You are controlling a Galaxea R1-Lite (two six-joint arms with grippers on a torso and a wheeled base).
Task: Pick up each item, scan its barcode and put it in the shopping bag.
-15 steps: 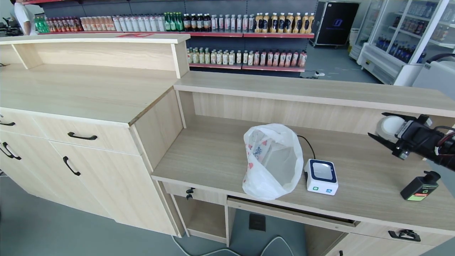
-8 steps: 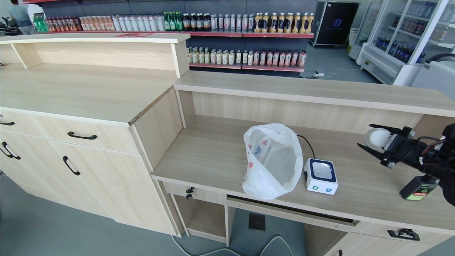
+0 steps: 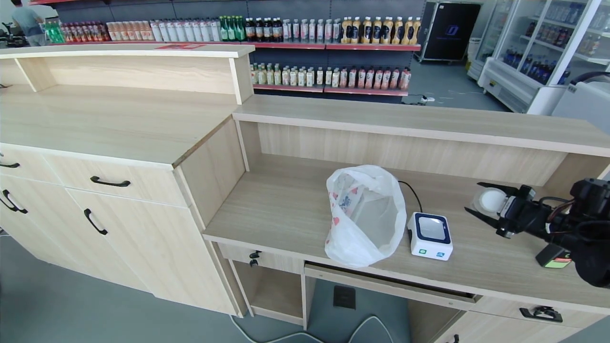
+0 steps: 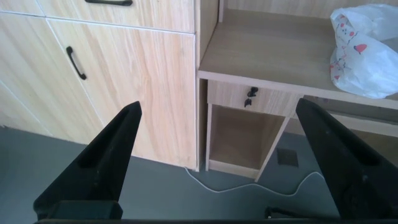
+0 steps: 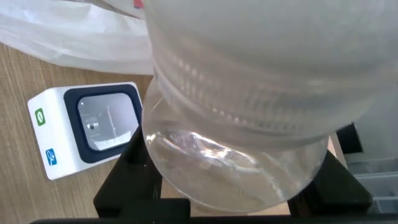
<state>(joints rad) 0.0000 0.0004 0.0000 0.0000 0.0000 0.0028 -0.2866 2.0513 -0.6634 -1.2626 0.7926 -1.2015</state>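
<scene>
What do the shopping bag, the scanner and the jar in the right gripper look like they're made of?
Shopping bag: thin, translucent white plastic film, crinkled all over. Scanner: hard, smooth white plastic casing with a glossy, reflective window. Jar: clear rigid plastic, possibly glass, judging by its see-through ribbed wall.

The right arm point(image 3: 587, 231) hides most of the small black green-labelled bottle point(image 3: 550, 258), while the clear round plastic jar point(image 5: 249, 124) is blurred and cut off by the right wrist view's edges.

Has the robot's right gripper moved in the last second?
Yes. The right gripper, holding a clear container, came down and leftward, closer to the white scanner.
</scene>
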